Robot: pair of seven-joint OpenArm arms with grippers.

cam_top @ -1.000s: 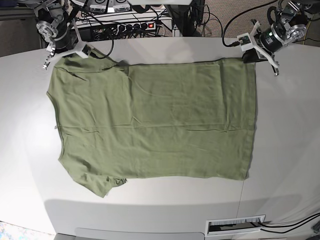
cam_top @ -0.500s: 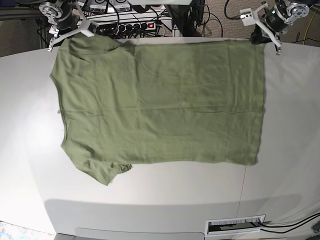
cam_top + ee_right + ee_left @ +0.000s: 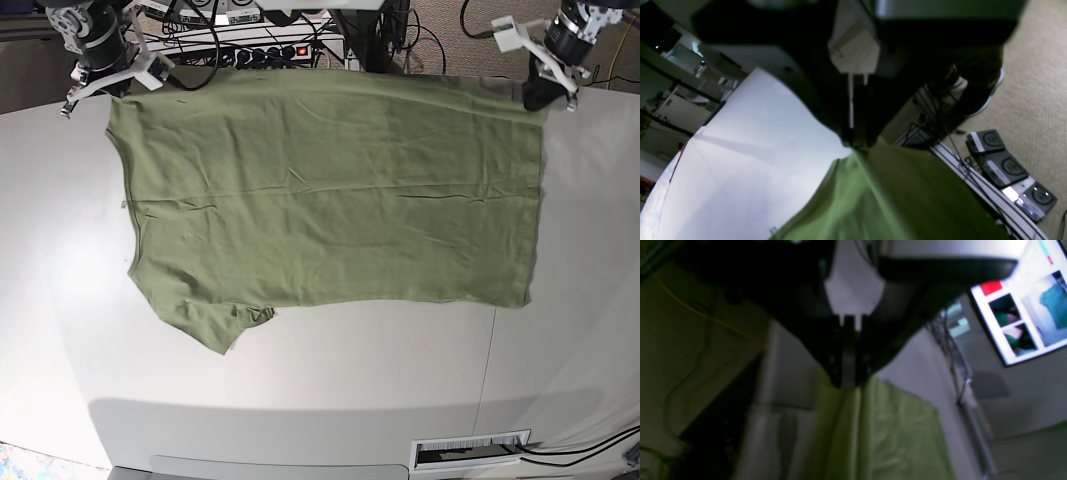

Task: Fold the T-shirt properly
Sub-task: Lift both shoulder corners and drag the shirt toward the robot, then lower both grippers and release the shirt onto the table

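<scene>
Left wrist view: looking down past the left gripper (image 3: pixel 849 381), dark and blurry. Jaws pressing together, pinching a bunched edge of the green T-shirt (image 3: pixel 880 433). Cloth hanging down from the pinch in long folds. Showing a pale tabletop (image 3: pixel 786 373) behind the cloth, a bright screen (image 3: pixel 1023 313) off to one side, and a thin yellow cable (image 3: pixel 706 315) on the other side.

Right wrist view: looking down past the right gripper (image 3: pixel 857 141). Jaws squeezing shut on a corner of the T-shirt (image 3: pixel 893 196), with the cloth spreading wide below the pinch. Lying partly over the white tabletop (image 3: pixel 750 166). Showing tan carpet (image 3: pixel 1033 83) beyond the table edge, with black foot pedals (image 3: pixel 1003 166) sitting on it and dark cables close by.

Base view: spread out, held up at the far edge with the near part lying on the grey tabletop (image 3: pixel 320 400), the T-shirt (image 3: pixel 330 200) covering the far half, its top edge reaching the far edge. Right gripper (image 3: pixel 100 85) clamping the cloth at the far left corner. Left gripper (image 3: pixel 543 92) clamping the cloth near the far right corner. One short sleeve (image 3: pixel 215 322) sticking out toward the near left, a bit crumpled. Straight hem running down the right side. Near part of the tabletop holding a white-framed cable slot (image 3: pixel 470 450) at the near edge. Power strip (image 3: pixel 265 52) and cables sitting behind the far edge.
</scene>
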